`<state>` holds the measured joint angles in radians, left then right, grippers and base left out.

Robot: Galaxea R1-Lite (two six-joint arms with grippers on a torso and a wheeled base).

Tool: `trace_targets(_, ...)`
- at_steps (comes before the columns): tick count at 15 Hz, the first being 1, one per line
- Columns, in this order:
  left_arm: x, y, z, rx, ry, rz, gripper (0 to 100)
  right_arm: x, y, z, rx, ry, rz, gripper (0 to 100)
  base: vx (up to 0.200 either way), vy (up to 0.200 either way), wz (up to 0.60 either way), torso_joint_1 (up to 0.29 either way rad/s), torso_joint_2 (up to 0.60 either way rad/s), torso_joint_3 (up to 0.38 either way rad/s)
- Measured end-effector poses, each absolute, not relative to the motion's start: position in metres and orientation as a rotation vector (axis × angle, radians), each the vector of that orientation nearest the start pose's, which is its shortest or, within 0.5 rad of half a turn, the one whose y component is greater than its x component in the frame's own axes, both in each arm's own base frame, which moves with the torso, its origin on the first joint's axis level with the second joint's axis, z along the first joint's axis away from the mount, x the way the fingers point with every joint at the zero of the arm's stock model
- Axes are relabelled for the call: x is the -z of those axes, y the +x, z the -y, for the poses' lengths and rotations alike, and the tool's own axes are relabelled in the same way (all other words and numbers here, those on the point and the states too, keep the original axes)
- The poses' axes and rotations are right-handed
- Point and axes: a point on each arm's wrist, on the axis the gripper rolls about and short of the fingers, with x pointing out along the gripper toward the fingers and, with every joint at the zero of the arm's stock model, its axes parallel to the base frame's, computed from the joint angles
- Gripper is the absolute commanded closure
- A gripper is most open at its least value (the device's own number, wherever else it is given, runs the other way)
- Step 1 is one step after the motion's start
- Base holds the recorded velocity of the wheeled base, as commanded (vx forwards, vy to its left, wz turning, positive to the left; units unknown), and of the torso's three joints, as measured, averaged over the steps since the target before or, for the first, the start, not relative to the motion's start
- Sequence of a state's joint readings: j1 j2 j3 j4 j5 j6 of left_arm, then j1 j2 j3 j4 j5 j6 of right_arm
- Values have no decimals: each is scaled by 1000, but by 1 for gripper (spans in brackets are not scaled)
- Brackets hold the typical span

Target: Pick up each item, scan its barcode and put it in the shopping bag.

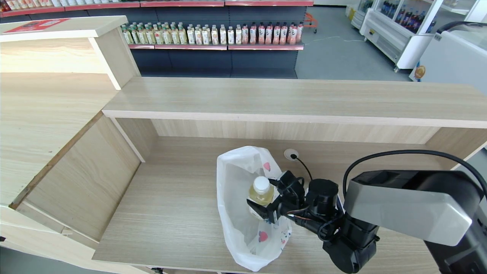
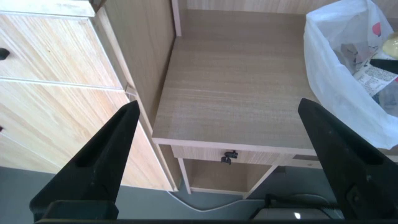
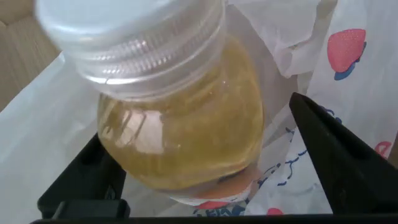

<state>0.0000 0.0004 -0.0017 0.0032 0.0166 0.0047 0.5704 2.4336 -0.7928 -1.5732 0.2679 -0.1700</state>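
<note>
A bottle (image 1: 261, 192) of yellow drink with a white cap stands upright in the mouth of the white shopping bag (image 1: 236, 182) on the lower counter. My right gripper (image 1: 272, 193) is at the bag's opening with a finger on each side of the bottle. In the right wrist view the bottle (image 3: 180, 137) touches one finger, while a strip of the bag (image 3: 354, 56) shows between it and the other, so the right gripper (image 3: 193, 124) is open. My left gripper (image 2: 219, 107) hangs open and holds nothing, off the counter's front left corner, with the bag (image 2: 336, 68) to one side.
The wooden lower counter (image 1: 171, 198) has bare room left of the bag. A raised ledge (image 1: 296, 99) runs along the back, and a side wall (image 1: 83, 171) closes the left. A cable comes out of a grommet (image 1: 291, 153) behind the bag. Shelves of bottles (image 1: 213, 34) stand far behind.
</note>
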Motion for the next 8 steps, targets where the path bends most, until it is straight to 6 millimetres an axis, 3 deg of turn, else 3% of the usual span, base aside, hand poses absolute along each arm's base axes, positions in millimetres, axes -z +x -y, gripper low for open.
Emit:
trace_targets(5,-76,-23,0,-17,5,-2,0,-51,318,-203,-822,-77,12,0,0,0,0,0,0,0)
trace_targets(8,-76,-23,0,-17,4,-2,0,-89,298,-176,-786,-47,-1,0,0,0,0,0,0,0)
